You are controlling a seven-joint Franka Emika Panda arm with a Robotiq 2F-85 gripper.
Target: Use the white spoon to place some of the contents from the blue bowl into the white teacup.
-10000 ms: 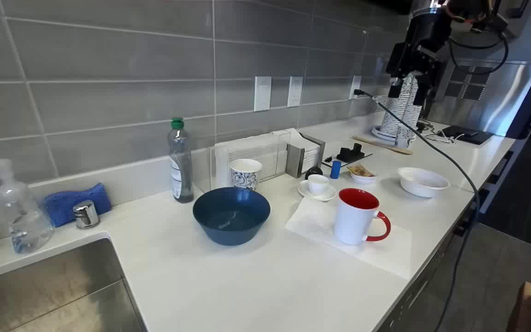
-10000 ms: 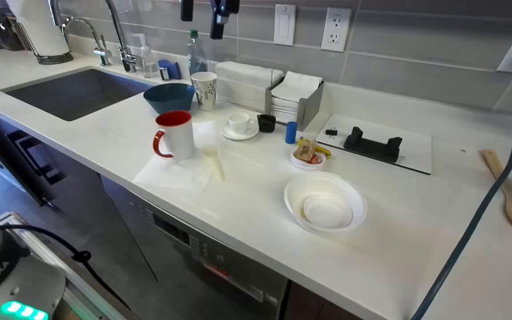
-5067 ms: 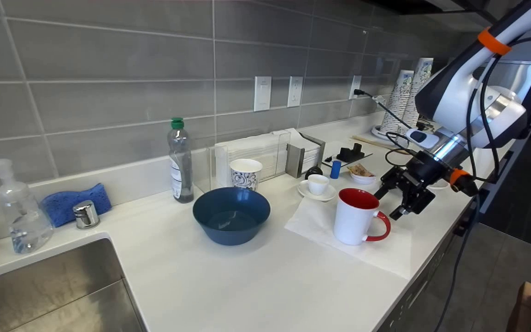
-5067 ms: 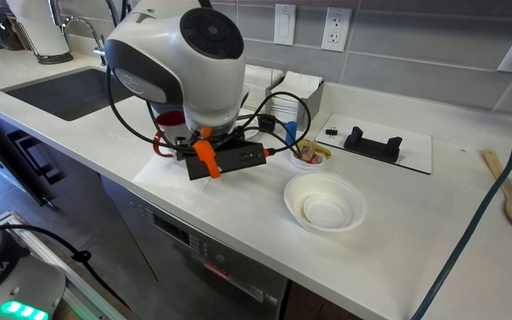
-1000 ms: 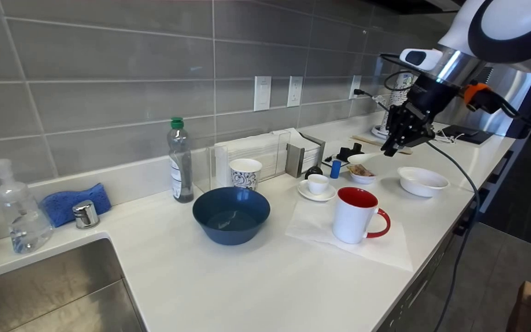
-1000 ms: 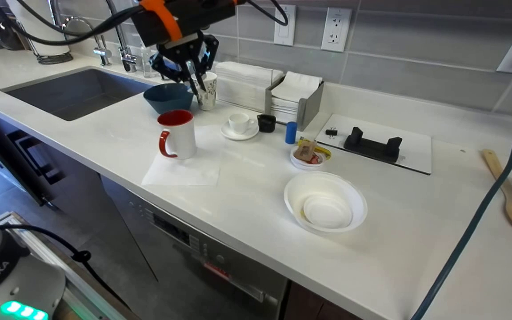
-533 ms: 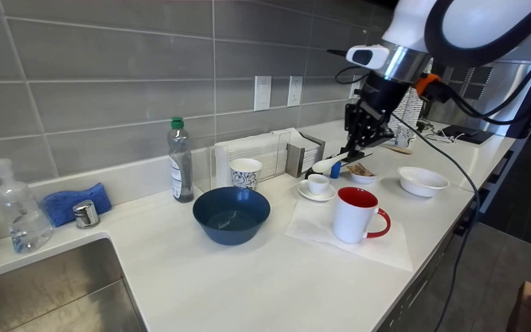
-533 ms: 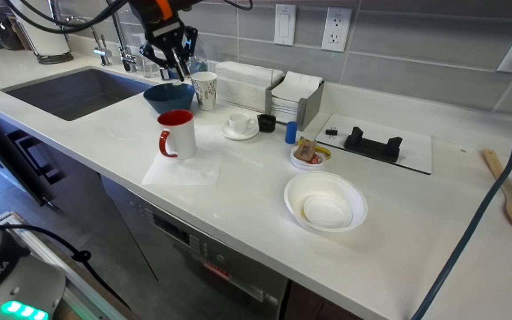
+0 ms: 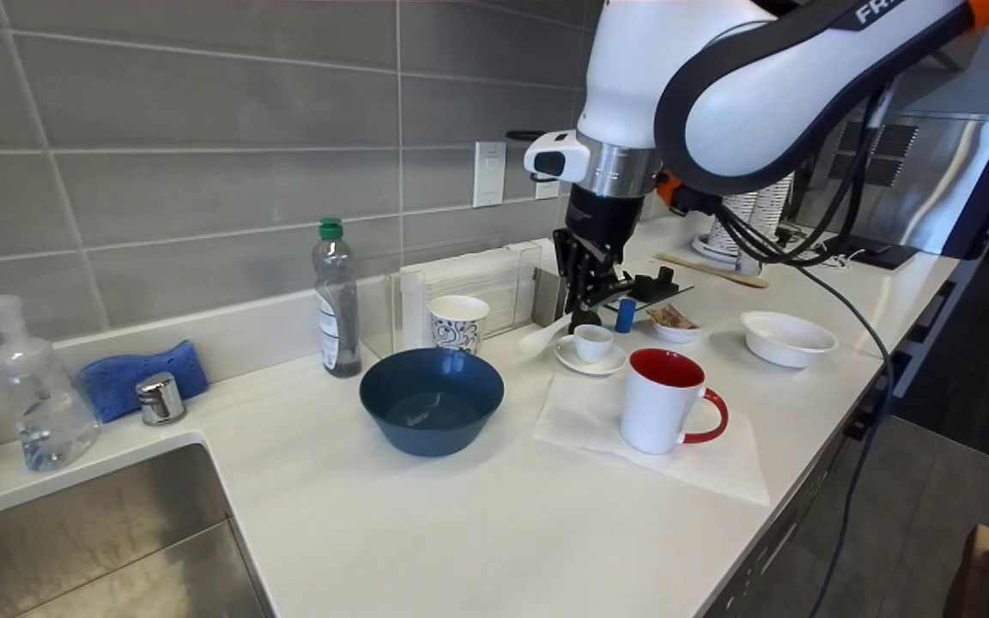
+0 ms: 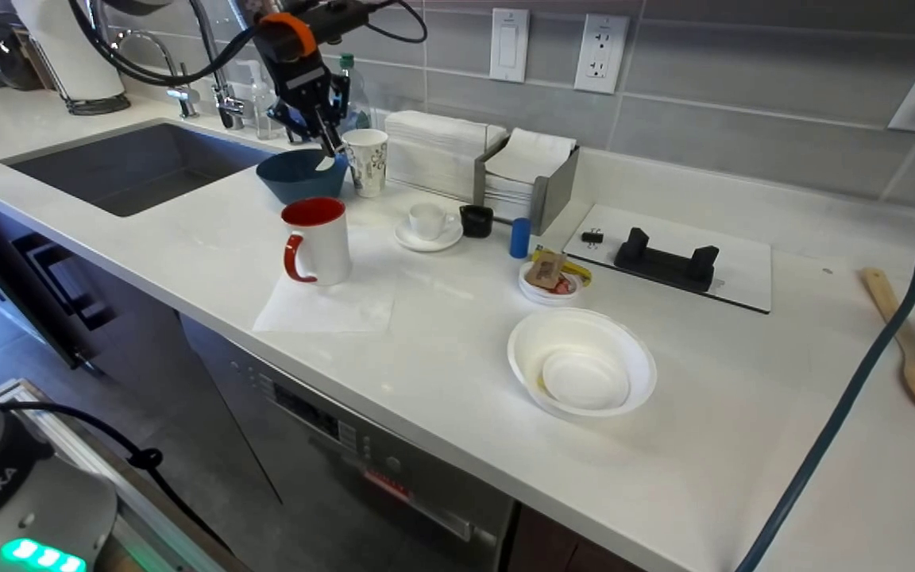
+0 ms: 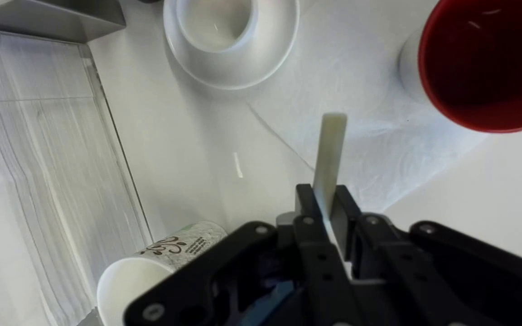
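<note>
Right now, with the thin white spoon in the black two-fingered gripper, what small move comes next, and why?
I'd probably carry the thin white spoon over the deep round dark-blue bowl: the black two-fingered gripper grips its handle, and in an exterior view the spoon's head shows outside the rim.

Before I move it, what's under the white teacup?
The white teacup sits on a white saucer. The saucer's rim shows; its middle and anything underneath are covered.

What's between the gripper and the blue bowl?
In an exterior view, the white spoon, held in the gripper, points across that gap toward the blue bowl; past its tip shows only white counter.
</note>
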